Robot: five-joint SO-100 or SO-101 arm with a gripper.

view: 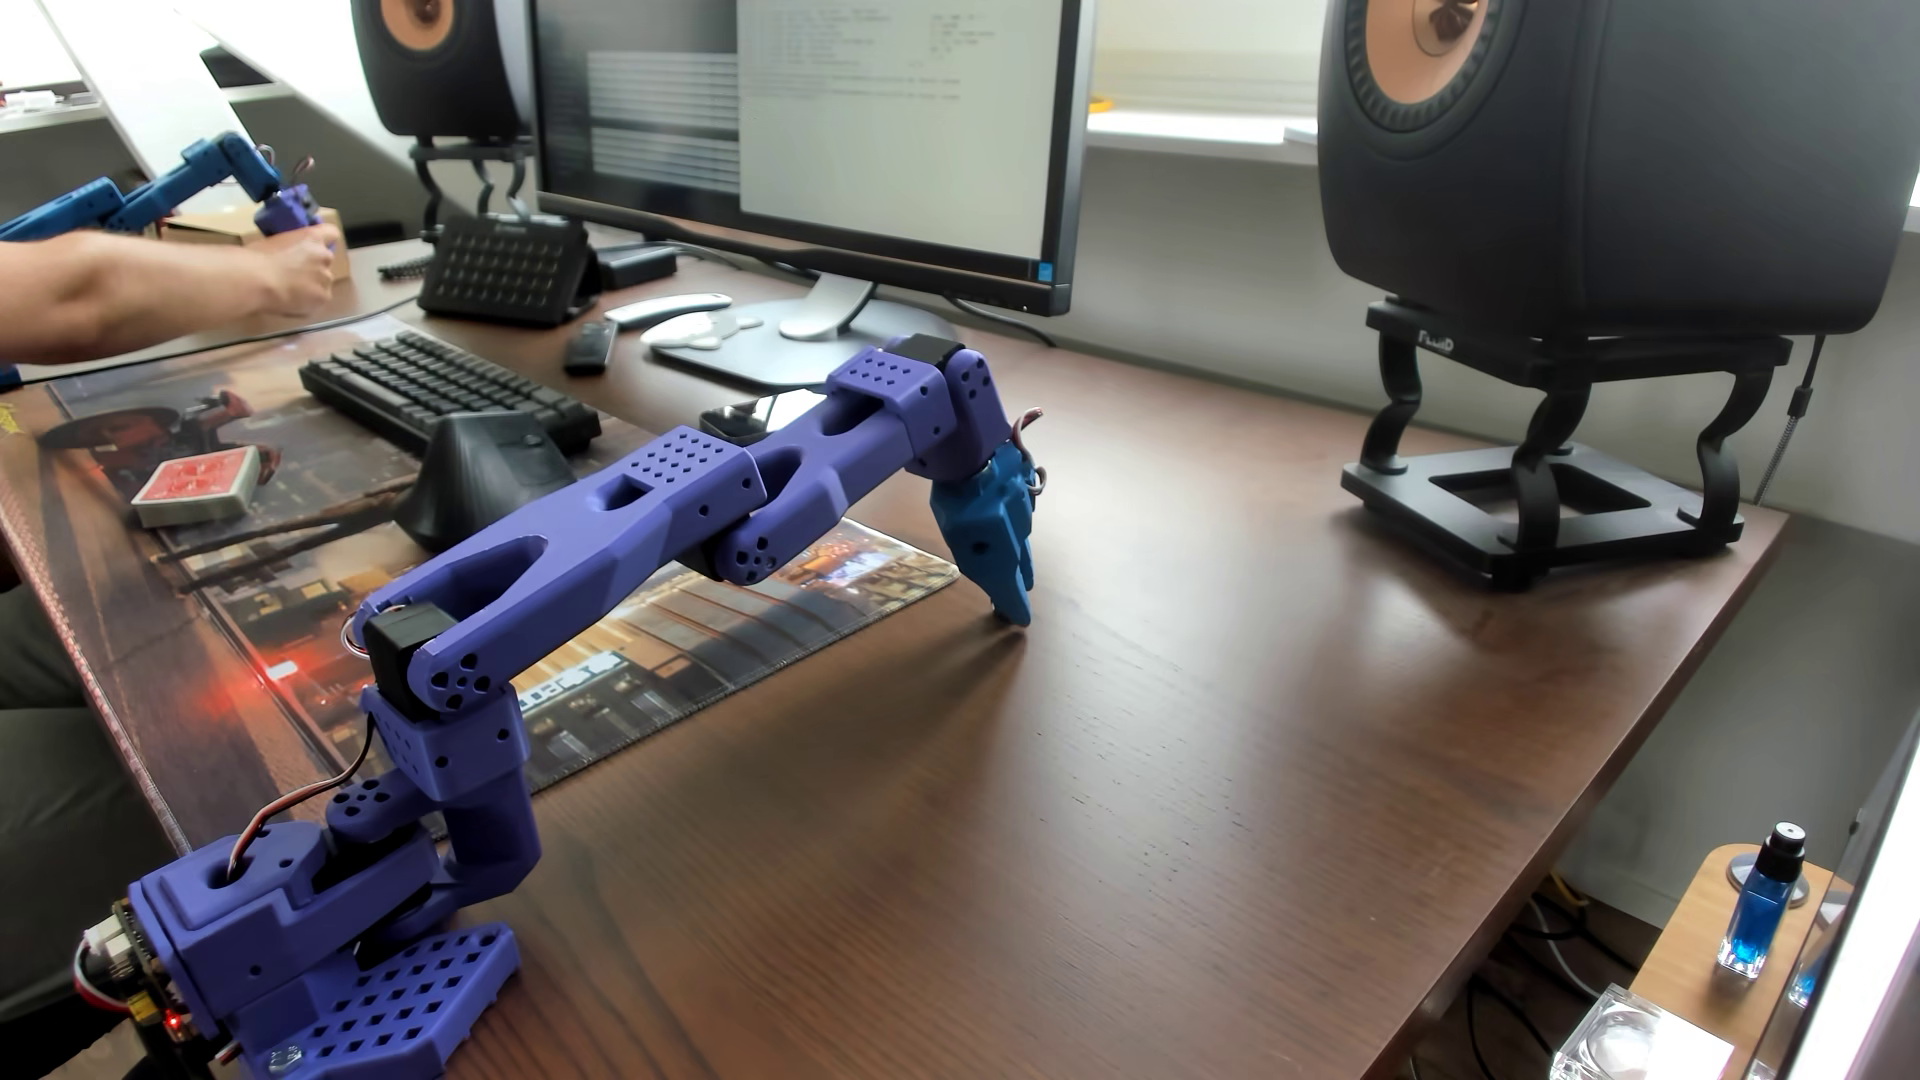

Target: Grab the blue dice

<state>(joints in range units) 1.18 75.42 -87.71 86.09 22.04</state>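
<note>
My purple arm reaches across the brown desk, with the blue gripper (1010, 613) pointing straight down and its tips touching the desk top. The two fingers converge at the bottom. A tiny near-black lump sits pinched between them, which looks like the blue dice (1000, 599). Its pips are not readable at this size. No other dice lies on the desk around the gripper.
A printed desk mat (665, 623) ends just left of the gripper. A speaker on a black stand (1538, 498) is to the right, and a monitor (810, 135), keyboard (447, 389) and red card box (197, 488) lie behind. A blue glass bottle (1761, 914) stands on a low shelf at bottom right. A person's hand (301, 270) holds a second blue arm at far left.
</note>
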